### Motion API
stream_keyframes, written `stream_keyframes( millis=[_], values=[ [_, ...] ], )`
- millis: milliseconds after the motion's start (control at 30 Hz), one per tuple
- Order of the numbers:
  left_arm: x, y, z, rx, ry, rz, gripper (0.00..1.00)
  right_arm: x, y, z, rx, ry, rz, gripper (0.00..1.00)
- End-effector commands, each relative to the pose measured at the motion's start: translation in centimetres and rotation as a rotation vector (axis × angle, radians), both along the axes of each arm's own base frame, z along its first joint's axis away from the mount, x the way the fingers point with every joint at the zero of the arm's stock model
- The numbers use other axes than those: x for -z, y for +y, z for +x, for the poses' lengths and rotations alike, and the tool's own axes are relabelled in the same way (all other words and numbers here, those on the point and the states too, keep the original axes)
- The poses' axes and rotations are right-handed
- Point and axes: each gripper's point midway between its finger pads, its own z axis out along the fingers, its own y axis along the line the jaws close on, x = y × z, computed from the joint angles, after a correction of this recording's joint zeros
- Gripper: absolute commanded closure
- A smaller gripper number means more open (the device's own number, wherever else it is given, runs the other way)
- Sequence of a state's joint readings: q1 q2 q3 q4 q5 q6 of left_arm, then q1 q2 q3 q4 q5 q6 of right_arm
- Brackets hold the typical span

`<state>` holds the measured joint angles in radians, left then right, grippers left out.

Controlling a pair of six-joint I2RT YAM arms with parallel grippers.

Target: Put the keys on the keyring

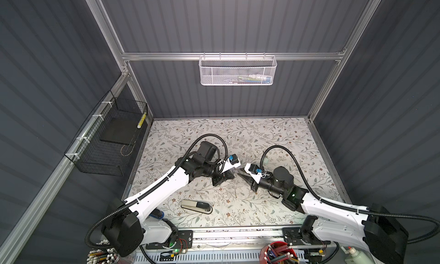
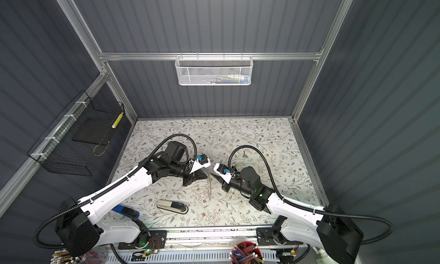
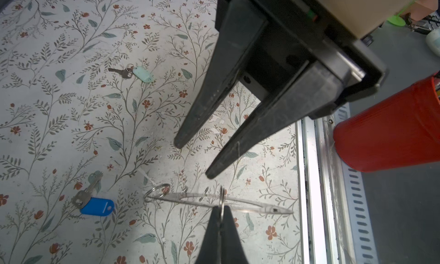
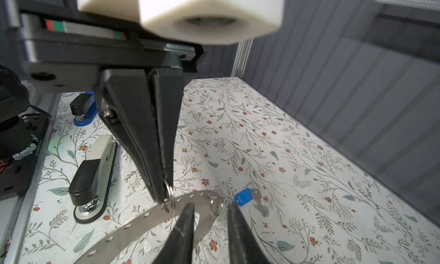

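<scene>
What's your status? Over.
Left gripper shut on small wire split ring of large flat grey metal keyring. Right gripper partly open. Blue-tagged key, mint-tagged key loose on table, unobstructed.

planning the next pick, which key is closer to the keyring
The blue-tagged key, lying close by the keyring; the mint-tagged key sits farther away.

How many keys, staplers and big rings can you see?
2 keys: blue-tagged key, mint-tagged key
2 staplers: grey-and-black stapler, blue stapler
1 keyring
Total: 5
</scene>
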<state>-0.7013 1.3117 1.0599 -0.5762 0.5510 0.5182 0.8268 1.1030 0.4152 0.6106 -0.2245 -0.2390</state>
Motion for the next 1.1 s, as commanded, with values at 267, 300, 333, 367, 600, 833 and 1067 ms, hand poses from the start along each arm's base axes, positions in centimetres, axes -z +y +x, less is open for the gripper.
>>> stream_keyframes(
  millis=[267, 300, 333, 367, 600, 833, 1067],
  values=[
    [-0.4, -0.4, 0.1, 0.003, -0.013, 0.064, 1.0, 0.9, 1.4, -1.3, -0.101, 0.012, 0.022, 0.72],
    [-0.5, -0.4, 0.1, 0.002, -0.016, 0.066, 1.0, 1.0, 1.4, -1.3, -0.102, 0.013, 0.024, 0.72],
    [-0.4, -0.3, 0.2, -0.004, -0.019, 0.073, 1.0, 1.1, 1.4, -1.3, -0.1, 0.011, 0.02, 0.72],
    [-0.4, -0.2, 0.2, -0.008, -0.018, 0.078, 1.0, 1.1, 1.2, -1.0, -0.081, 0.008, 0.019, 0.72],
    [-0.6, 0.1, 0.5, -0.025, -0.043, 0.085, 1.0, 0.8, -1.1, 0.1, 0.059, -0.037, 0.021, 0.69],
    [-0.8, -0.4, 0.4, -0.022, -0.036, 0.076, 1.0, 0.6, -0.6, -2.4, -0.072, -0.022, 0.021, 0.71],
    [-1.1, -0.7, 0.1, 0.001, -0.038, 0.07, 1.0, 0.1, 0.9, -3.3, -0.168, 0.014, 0.035, 0.73]
  ],
)
